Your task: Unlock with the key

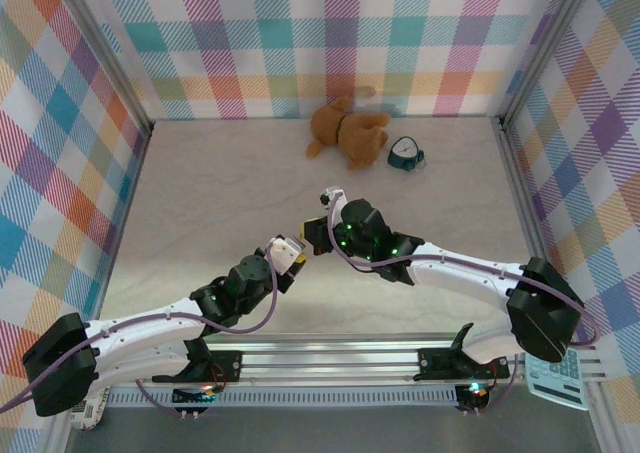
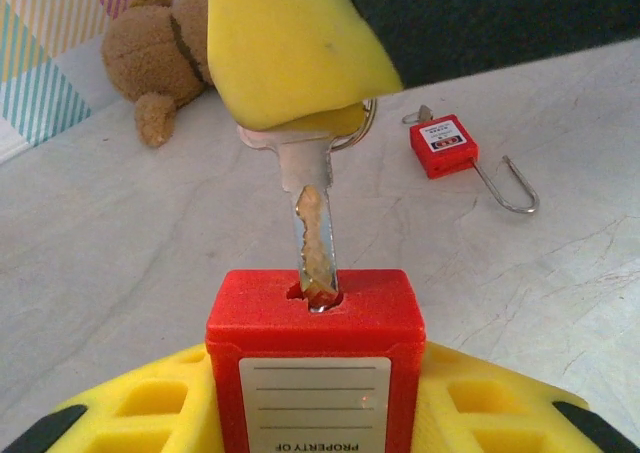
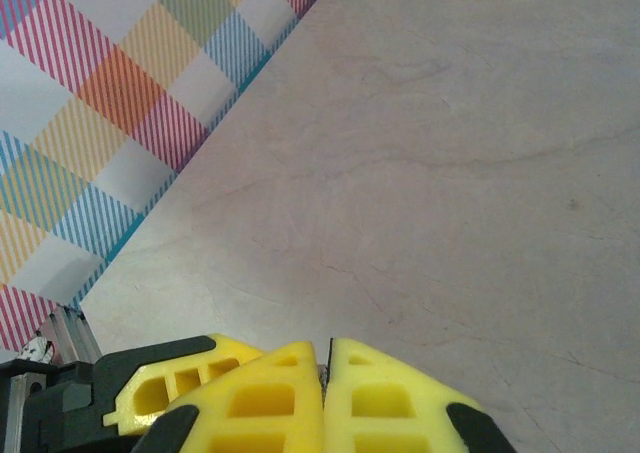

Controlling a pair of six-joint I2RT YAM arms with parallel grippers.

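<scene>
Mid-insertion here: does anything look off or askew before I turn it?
Nothing damaged. The key is only tip-deep in the gripped padlock and leans a little off straight. A spare padlock lies on the table, shackle open.

Arms angled inward, tips nearly meeting. Left end effector (image 1: 289,253) clamps red padlock (image 2: 312,338); right end effector (image 3: 327,373) pinches key (image 2: 312,223).

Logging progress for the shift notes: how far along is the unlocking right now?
Done: the left gripper clamps the red padlock, and the right gripper pinches the key. In hand: the key's tip sits in the keyway, most of its blade outside. Left: pushing it home and turning; whether the lock has opened cannot be seen.
</scene>
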